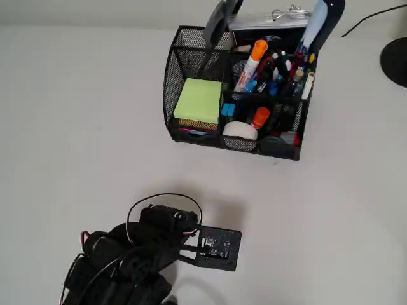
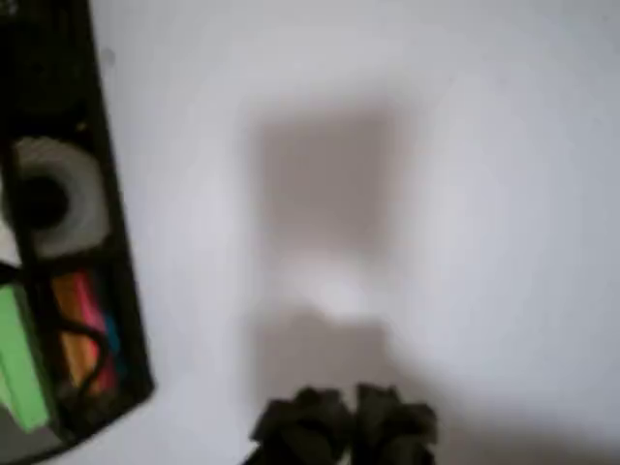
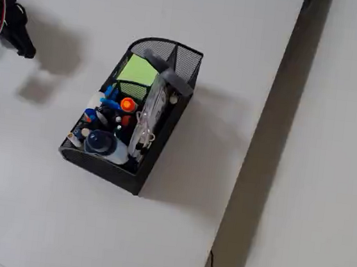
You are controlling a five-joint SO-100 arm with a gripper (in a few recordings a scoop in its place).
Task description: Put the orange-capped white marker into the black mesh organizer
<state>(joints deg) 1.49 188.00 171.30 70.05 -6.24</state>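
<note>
Gripper (image 2: 344, 426) retracted, fingers closed on nothing, hovering above bare table (image 1: 76, 127).

The orange-capped white marker (image 1: 250, 65) stands upright, cap uppermost, in a rear compartment of the black mesh organizer (image 1: 175, 76), among other pens; placement appears complete.

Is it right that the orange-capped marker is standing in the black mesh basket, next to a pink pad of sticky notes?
Nearly. The orange-capped white marker does stand in the black mesh organizer, but the pad of sticky notes beside it is green on top, not pink. The overhead view shows this.
</note>
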